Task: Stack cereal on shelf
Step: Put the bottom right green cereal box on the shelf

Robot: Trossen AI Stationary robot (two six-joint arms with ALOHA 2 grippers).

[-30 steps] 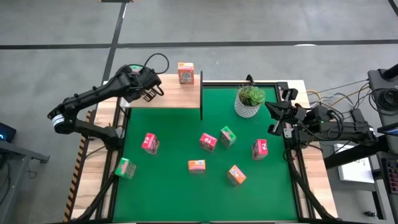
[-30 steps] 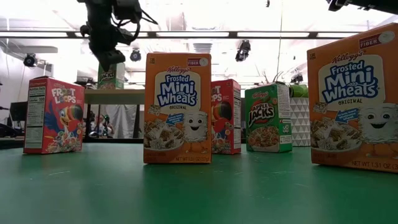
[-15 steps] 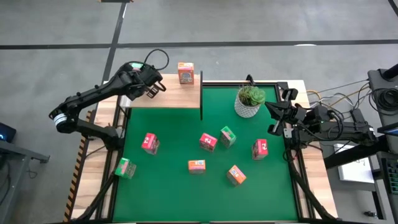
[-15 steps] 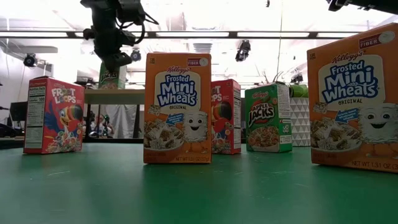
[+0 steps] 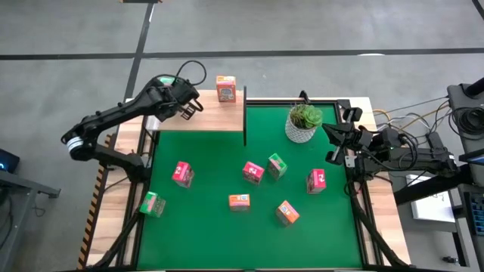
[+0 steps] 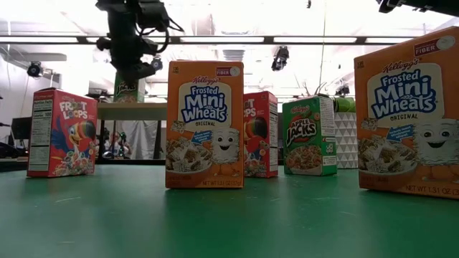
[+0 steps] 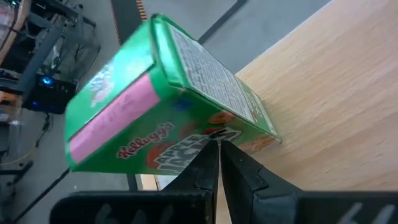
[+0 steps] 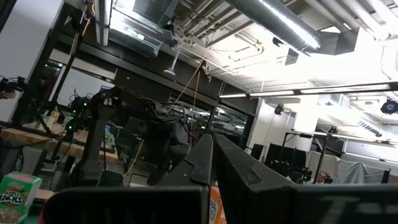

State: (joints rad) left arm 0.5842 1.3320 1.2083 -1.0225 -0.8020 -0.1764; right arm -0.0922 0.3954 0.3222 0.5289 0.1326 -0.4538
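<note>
Left gripper (image 7: 217,149), fingers closed and empty, has edged along the shelf (image 5: 200,119) toward a green cereal box (image 7: 168,106), tips now at its face — likely a nudge. The wrist and low views show that box; overhead, the arm hides it. Right gripper (image 5: 333,155) shut, parked at table edge.

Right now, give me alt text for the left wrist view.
A green Apple Jacks cereal box stands upright on the light-wood shelf top, just beyond the shut left end effector. Grey floor shows behind.
</note>
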